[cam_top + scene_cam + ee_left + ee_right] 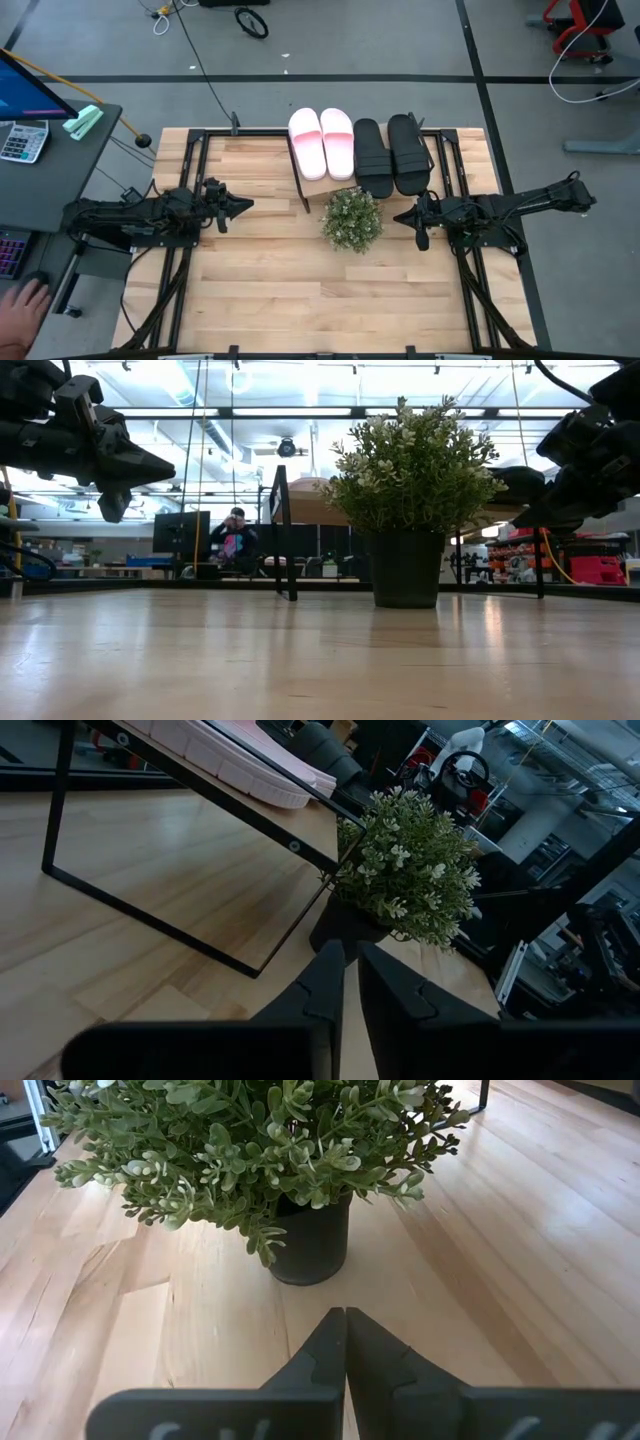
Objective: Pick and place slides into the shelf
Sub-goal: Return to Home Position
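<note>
All four slides are on the shelf [318, 188] at the table's far edge: pink pair [321, 143] left of black pair [390, 153], long axes front-to-back. I see nothing left to pick. Left gripper [246, 205] is pinched to a slit and right gripper [400, 215] is fully closed. Both are empty, tips pointing inward either side of the plant [351, 219], with the right nearer the shelf.

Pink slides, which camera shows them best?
The high view: both pink slides lie side by side on the shelf, fully visible. The left wrist view catches only part of each; the low and right wrist views show neither clearly.
</note>
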